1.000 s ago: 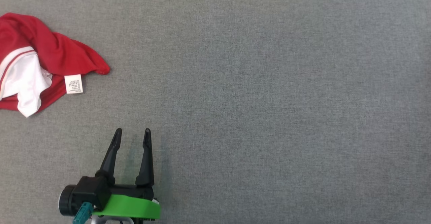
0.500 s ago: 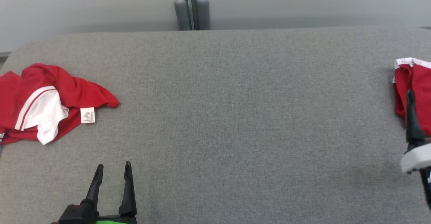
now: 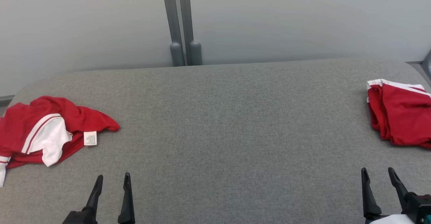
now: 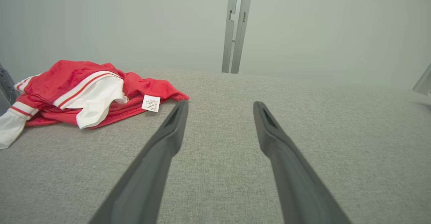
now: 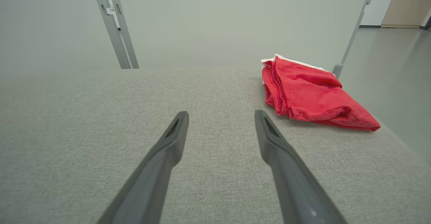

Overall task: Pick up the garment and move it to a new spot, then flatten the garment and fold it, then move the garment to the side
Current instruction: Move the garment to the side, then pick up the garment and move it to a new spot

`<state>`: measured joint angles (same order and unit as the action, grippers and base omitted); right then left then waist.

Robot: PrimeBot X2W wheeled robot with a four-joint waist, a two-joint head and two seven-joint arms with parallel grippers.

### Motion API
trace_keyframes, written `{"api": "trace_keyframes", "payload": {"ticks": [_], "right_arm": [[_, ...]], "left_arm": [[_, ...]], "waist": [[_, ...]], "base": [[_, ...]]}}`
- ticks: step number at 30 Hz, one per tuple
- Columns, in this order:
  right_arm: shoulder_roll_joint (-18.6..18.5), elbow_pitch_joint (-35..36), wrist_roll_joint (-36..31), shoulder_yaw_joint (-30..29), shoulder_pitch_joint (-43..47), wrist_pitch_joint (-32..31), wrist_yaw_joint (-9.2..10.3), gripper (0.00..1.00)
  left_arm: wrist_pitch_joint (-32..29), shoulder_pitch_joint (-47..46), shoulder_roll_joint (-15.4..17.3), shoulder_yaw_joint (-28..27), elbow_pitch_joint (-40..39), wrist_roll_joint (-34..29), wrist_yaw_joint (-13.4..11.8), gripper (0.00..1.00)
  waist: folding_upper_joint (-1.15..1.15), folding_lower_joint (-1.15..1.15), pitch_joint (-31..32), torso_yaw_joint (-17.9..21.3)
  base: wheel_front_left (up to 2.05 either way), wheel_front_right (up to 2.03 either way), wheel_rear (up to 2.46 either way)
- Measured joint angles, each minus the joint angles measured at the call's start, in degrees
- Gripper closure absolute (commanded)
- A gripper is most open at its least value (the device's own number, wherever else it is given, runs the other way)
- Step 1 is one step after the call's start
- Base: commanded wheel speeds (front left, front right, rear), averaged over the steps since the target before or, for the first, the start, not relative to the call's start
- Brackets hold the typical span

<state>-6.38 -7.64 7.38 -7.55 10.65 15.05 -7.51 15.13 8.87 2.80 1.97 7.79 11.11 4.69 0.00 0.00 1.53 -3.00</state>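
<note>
A crumpled red and white garment [image 3: 43,135] with a white care label lies at the table's left end, and it is up and to the left in the left wrist view [image 4: 84,89]. A second red garment [image 3: 400,116], folded into a bundle with a white trim, rests at the right end [image 5: 309,96]. My left gripper [image 3: 113,175] is open above bare cloth at the lower left, well short of the crumpled garment [image 4: 220,103]. At the lower right my right gripper [image 3: 377,169] is open too, nothing between its fingers [image 5: 221,113].
The grey fabric table [image 3: 215,126] has rounded far corners and ends at a pale wall. Two grey posts [image 3: 181,25] rise behind its middle. A thin post [image 5: 353,25] stands past the right end, with floor beyond the table's right edge.
The head camera has tilted up, bringing the wall, the far edge and the right-hand garment into view. The right gripper has drawn back from that folded garment to the lower right.
</note>
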Motion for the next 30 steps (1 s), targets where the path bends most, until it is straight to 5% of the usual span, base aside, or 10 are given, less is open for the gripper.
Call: {"api": "trace_keyframes", "payload": {"ticks": [16,30], "right_arm": [[0.46,0.44,-1.05,0.63,0.32,0.00,0.00,0.00],[1.35,0.14,-0.71,6.72,0.56,0.00,0.00,0.00]], "left_arm": [[0.00,-0.43,0.00,0.51,0.60,0.23,0.67,0.00],[0.00,0.27,0.01,0.43,-0.31,-0.01,1.43,0.00]], "waist": [[0.00,0.00,0.59,-0.18],[0.00,0.00,0.99,-14.97]], "base": [[0.00,0.00,0.00],[0.00,0.00,0.00]]}}
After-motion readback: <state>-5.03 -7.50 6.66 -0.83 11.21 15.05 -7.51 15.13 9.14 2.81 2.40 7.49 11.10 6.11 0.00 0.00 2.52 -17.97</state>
